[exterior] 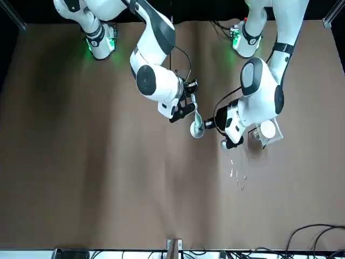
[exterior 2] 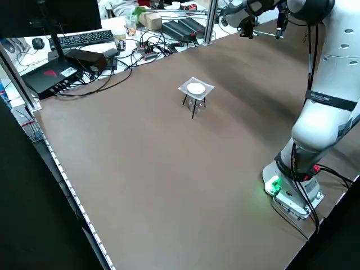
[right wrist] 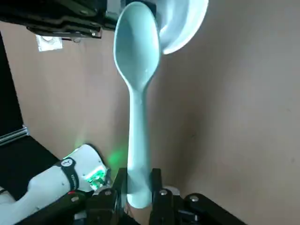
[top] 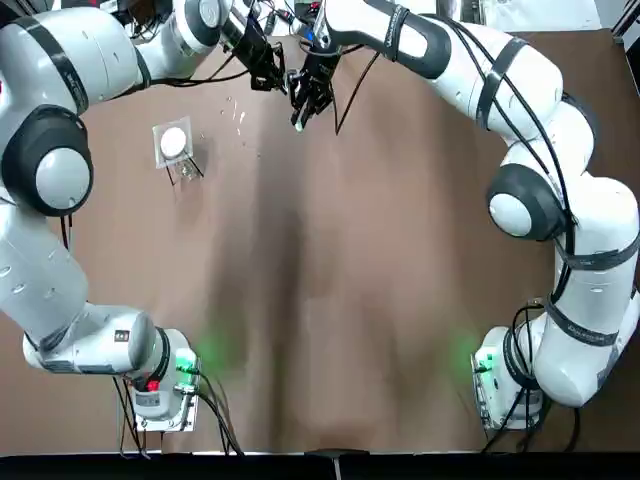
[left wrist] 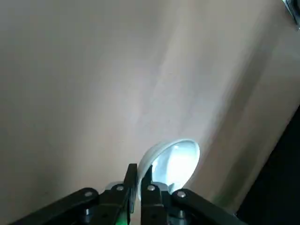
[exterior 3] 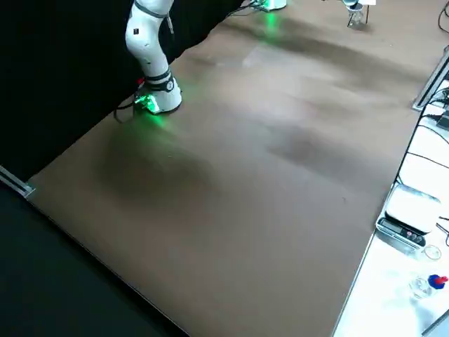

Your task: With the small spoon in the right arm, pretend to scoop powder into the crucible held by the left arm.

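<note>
A wide brown matte counter point(top: 320, 330) carries a small square wire-legged stand point(exterior 2: 184, 89) topped by a white disc point(exterior 2: 196, 88). Pale scattered specks point(exterior: 237, 175) lie near it. Two green-lit arm bases point(top: 160, 392) sit at one edge.

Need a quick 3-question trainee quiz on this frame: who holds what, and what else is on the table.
1. True or false: the right gripper is shut on the handle of the spoon.
2. What does the left gripper hold? A) the white crucible B) a glass beaker C) nothing
3. Fill in: the small stand with a white disc stands on the table on the robot's ____ side.

Key: 1 true; 2 A; 3 left
</note>
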